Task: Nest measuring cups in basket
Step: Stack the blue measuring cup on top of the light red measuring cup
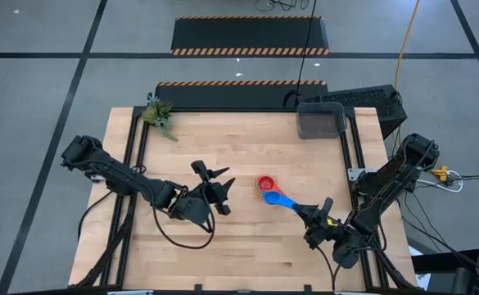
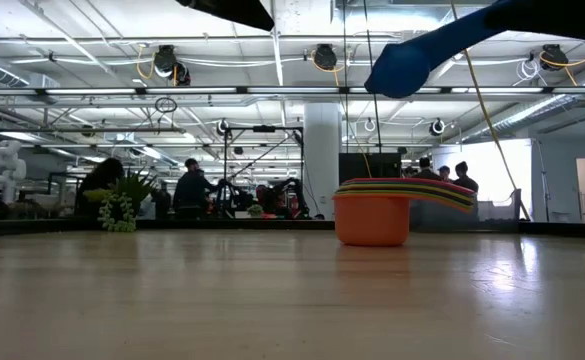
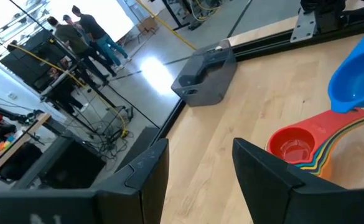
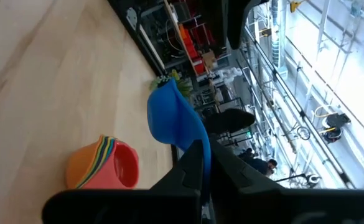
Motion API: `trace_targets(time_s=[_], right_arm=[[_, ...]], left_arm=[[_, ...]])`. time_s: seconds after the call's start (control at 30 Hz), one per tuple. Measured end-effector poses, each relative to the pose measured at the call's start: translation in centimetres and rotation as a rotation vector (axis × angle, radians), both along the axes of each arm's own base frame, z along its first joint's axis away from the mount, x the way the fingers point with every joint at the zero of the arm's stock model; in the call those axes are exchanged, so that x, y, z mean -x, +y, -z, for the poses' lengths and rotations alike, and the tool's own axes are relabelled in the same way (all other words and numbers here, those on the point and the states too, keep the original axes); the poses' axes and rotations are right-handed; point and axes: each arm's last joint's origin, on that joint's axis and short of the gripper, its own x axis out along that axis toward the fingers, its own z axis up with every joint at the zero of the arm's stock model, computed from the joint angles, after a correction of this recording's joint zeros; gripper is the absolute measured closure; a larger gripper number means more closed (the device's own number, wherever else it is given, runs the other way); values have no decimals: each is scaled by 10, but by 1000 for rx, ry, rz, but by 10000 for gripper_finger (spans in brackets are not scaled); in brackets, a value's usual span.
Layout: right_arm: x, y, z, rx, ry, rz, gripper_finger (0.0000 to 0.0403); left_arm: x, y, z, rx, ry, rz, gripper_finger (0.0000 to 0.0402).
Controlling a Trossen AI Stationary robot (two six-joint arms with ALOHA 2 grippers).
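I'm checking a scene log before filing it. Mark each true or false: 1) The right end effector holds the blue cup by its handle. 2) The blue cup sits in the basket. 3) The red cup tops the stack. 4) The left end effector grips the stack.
1) True: the right end effector is shut on the blue cup.
2) False: it hangs over the stack; the basket stands apart.
3) True: the red cup is on top.
4) False: the left end effector is open, beside it.

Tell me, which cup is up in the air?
The blue cup. The right gripper holds it by its handle above the table, while the other cups sit stacked together, red one on top.
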Motion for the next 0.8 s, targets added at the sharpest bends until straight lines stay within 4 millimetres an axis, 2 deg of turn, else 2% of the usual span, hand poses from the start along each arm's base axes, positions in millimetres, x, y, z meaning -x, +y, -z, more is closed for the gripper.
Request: trace_targets(time_s=[0.13, 0.43, 0.6, 0.8], right_arm=[[2, -6, 9, 1, 4, 11, 403], [-5, -35, 30, 33, 60, 91, 403], [-9, -42, 33, -19, 16, 126, 403], [-13, -51, 39, -65, 47, 115, 403]], left_arm=[[0, 0, 0, 1, -1, 0, 222], [0, 0, 0, 2, -2, 0, 222], [-1, 4, 0, 3, -1, -10, 222], [-4, 8, 1, 31, 4, 13, 222]])
